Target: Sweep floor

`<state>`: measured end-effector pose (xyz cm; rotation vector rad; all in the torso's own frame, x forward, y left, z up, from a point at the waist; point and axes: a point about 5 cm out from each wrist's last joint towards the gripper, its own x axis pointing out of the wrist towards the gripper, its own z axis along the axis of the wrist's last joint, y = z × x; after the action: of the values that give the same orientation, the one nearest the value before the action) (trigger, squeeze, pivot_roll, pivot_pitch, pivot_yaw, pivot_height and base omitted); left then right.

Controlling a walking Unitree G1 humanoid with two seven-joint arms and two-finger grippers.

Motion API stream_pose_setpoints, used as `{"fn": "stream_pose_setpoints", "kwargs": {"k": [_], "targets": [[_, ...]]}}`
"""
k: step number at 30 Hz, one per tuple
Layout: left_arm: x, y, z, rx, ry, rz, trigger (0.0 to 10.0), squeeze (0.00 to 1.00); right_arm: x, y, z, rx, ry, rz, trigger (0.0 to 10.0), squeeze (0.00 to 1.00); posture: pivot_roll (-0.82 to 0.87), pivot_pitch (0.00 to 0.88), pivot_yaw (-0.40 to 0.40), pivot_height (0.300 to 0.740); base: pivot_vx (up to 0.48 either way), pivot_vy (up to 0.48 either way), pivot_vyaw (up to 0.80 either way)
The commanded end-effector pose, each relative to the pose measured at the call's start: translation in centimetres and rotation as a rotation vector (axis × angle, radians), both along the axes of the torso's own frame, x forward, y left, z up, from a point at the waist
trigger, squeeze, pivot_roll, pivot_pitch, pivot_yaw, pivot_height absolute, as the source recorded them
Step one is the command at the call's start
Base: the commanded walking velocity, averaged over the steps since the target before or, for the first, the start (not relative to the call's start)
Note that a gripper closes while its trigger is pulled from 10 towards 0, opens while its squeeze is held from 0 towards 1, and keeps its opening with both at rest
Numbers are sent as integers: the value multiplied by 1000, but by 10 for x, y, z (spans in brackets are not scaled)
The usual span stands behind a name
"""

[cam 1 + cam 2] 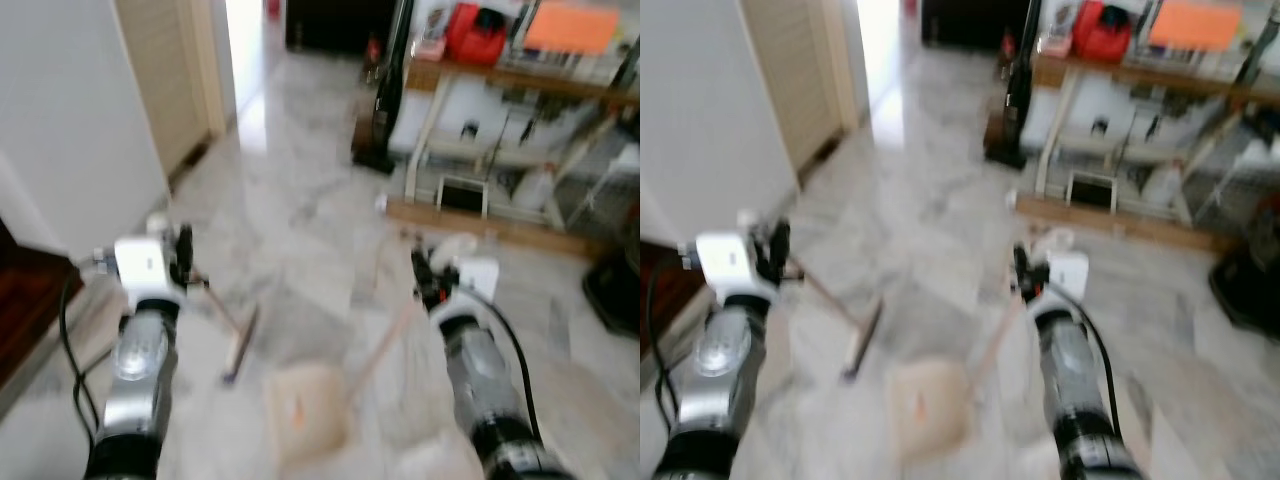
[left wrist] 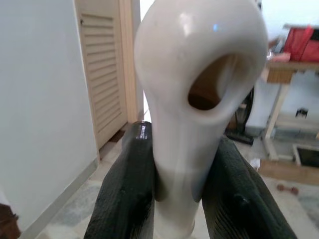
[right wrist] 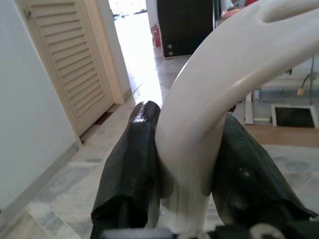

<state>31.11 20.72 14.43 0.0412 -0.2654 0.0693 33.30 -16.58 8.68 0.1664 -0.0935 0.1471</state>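
Both handles are clamped: broom (image 1: 232, 335) by left gripper (image 2: 175, 191), dustpan (image 1: 305, 405) by right gripper (image 3: 187, 186), dustpan just right of broom on marble floor (image 1: 300, 220).

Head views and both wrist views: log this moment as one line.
left tool: shut on broom handle | right tool: shut on dustpan handle | dustpan: on floor | image: blurred

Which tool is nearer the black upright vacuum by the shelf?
Right. The right tool, gripping the dustpan handle, is closer to the vacuum, which stands ahead and slightly to its left. The left tool, gripping the broom handle, sits farther off across the floor.
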Motion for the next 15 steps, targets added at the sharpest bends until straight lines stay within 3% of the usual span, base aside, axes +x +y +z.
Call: {"fn": "stream_pose_setpoints", "kwargs": {"k": [1,9,15], "targets": [[1,-10,10,-13,-43,-34,10000,0,2,-9,9,-10,-43,-25,10000,0,46,0,-32,740,330,0,0],[0,-10,10,-8,-37,-33,10000,0,3,-8,12,-4,-48,-29,10000,0,48,0,-34,740,322,0,0],[-1,-10,10,-6,-36,-29,10000,0,3,-8,12,-4,-43,-30,10000,0,49,0,-37,740,0,0,0]]}}
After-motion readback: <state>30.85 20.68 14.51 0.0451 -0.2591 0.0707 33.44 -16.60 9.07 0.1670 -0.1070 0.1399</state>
